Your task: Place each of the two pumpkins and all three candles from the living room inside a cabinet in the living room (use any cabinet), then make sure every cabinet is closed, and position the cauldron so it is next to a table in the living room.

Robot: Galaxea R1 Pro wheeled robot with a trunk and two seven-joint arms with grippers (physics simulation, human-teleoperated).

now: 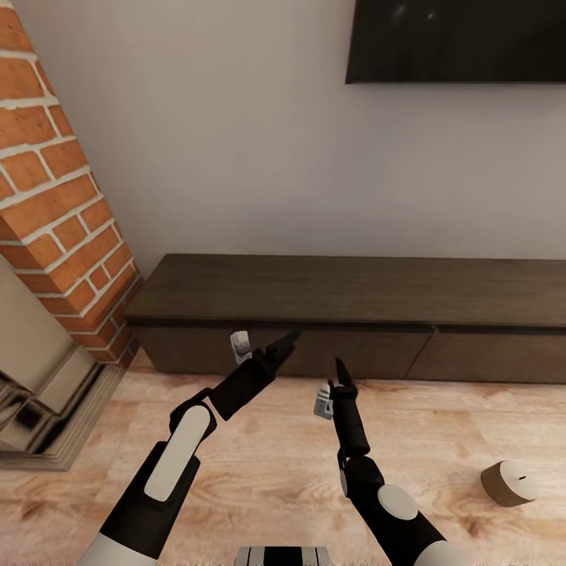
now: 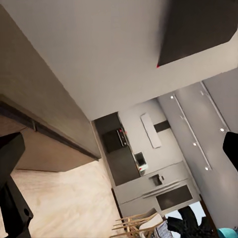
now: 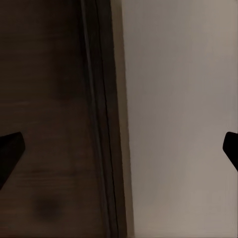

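Head view: both arms reach toward the cabinet (image 1: 346,303), the left gripper (image 1: 284,343) at a closed drawer front, the right gripper (image 1: 339,369) just short of it. Wrist views show both pairs of fingers spread wide, grasping nothing. One candle (image 1: 509,483) lies tipped on the wood floor (image 1: 259,464), well to the right of the right gripper. It looks light, stiff and likely to roll; a grasp across its round body should serve. Handle-less drawer fronts probably need prying at the top edge. A brick fireplace (image 1: 55,204) stands left of the left arm; a dark screen (image 1: 456,39) hangs on the wall beyond.
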